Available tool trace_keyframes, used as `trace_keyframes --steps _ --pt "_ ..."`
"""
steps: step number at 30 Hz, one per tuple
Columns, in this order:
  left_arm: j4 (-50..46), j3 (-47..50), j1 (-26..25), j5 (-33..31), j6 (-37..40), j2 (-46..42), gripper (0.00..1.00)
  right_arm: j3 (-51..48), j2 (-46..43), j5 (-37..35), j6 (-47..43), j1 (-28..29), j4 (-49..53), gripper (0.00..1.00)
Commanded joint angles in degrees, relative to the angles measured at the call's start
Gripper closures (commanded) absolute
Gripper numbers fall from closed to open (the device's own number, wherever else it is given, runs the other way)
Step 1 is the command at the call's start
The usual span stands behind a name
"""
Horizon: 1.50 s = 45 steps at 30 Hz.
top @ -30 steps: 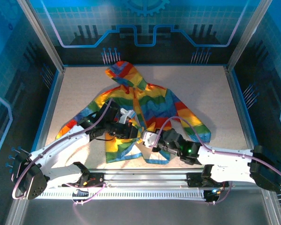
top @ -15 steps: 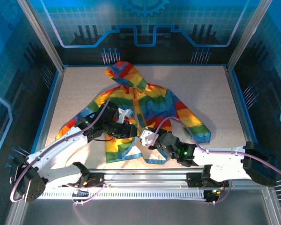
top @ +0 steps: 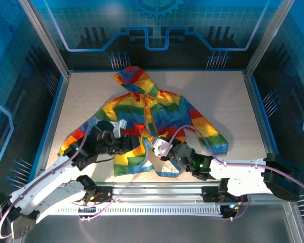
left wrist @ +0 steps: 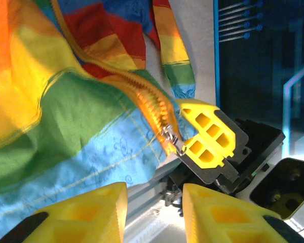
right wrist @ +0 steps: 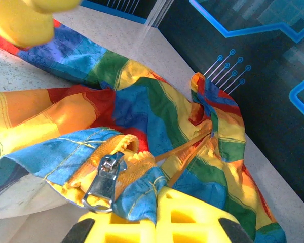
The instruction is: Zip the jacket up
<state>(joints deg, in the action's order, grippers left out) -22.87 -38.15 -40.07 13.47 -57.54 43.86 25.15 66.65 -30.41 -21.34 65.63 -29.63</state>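
— How does the jacket (top: 164, 109) lie?
— Spread flat, front up. The hood (top: 134, 80) is at the end far from both grippers and the long sleeves are flung out to either side. It is thin fabric in red, orange, yellow, green and blue stripes.
— And the zipper (left wrist: 147, 104)?
— It is orange. Its metal slider (right wrist: 105, 178) sits low at the bottom hem, just beside the right gripper (right wrist: 155, 202), whose fingers pinch the bunched, lifted hem. That corner lies just ahead of the left gripper (left wrist: 154, 200).

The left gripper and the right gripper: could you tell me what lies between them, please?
The jacket's blue bottom stripe and the lower end of its orange zipper with the metal pull, seen in the left wrist view.
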Motion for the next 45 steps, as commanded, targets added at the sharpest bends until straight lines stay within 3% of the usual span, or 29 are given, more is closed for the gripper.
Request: trace_keyframes --steps 1,4,7,13,20,24,28,33,45 --pt "5.7 3.7 -5.9 -9.2 -11.2 -1.0 0.67 0.6 0.7 0.1 1.6 1.0 -2.2 1.0" --pt "10.4 6.1 -11.0 -14.6 -17.0 -0.1 0.6 0.9 1.4 0.1 2.0 1.0 -2.1 1.0" --pt "16.0 8.5 -13.1 -17.8 -21.0 0.3 0.54 1.1 1.5 0.2 2.5 1.0 -2.0 1.0" --pt "27.4 13.4 -14.1 -21.6 -27.8 1.2 0.5 0.9 0.9 0.3 3.6 1.1 -1.0 1.0" --pt "32.5 13.9 -14.6 -21.5 -31.0 4.7 0.46 0.8 0.6 0.1 3.9 1.1 0.0 1.0" --pt "33.0 14.6 -14.8 -22.4 -32.6 4.4 0.53 0.9 0.7 0.1 4.1 1.0 0.1 1.0" --pt "31.8 15.2 -14.9 -24.0 -33.3 2.5 0.72 0.9 0.8 0.3 4.1 1.1 0.2 1.0" --pt "28.7 15.4 -14.9 -25.4 -32.6 0.1 0.88 1.0 0.8 1.1 4.3 1.1 0.4 1.0" --pt "29.6 16.2 -14.9 -23.8 -31.4 1.2 0.83 2.2 1.8 3.4 4.1 1.3 1.3 1.0"
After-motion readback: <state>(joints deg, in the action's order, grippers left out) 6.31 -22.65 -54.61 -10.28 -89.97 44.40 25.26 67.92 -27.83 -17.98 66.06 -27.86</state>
